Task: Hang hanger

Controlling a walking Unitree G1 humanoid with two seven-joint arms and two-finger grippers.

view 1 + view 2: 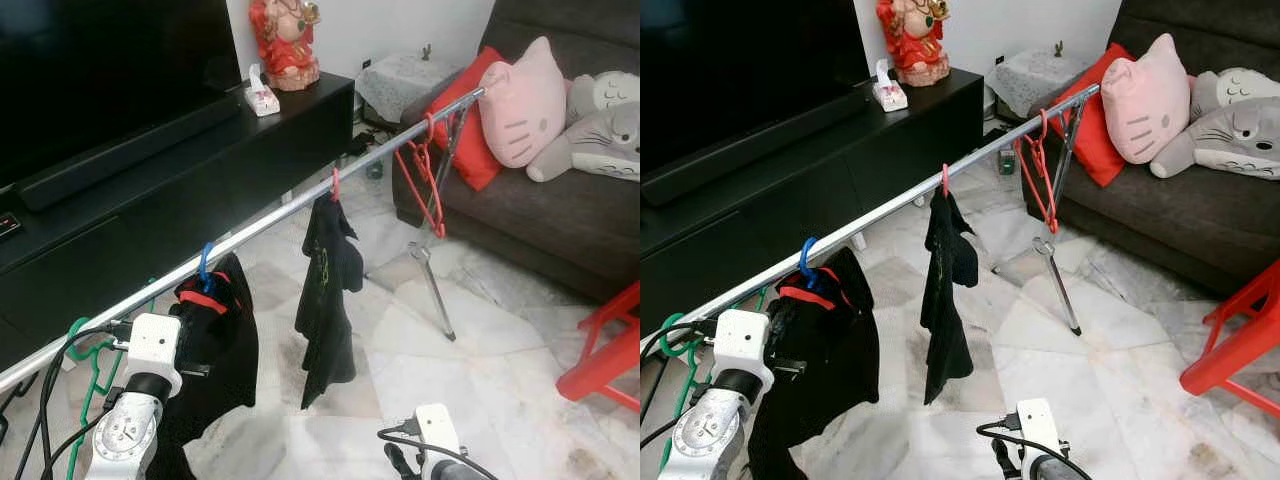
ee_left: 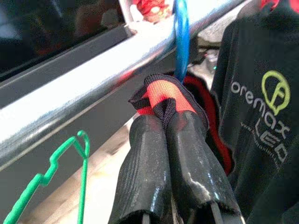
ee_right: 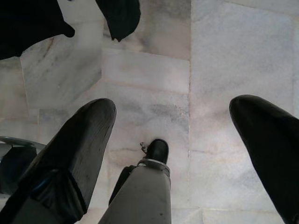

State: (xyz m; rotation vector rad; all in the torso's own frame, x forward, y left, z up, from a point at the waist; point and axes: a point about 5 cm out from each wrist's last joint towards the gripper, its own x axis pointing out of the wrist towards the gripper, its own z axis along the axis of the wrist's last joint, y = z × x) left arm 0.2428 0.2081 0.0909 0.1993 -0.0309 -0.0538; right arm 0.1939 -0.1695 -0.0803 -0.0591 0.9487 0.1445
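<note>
Two fingers (image 2: 163, 154) pinching red collar (image 2: 161, 95).

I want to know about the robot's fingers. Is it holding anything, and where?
The left gripper pinches the red-and-black collar of the black garment on the blue plastic hanger. The right gripper is open, holding nothing.

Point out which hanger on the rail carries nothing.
The red hanger at the rail's far end, by the sofa. The blue-hooked and red-hooked ones nearer the robot hold black garments.

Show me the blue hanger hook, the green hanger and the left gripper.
blue hanger hook (image 1: 205, 262), left eye view, curve over the rail.
green hanger (image 2: 65, 161), left wrist view, its bent wire.
left gripper (image 2: 166, 122), left wrist view, fingertips pinching the red collar.
</note>
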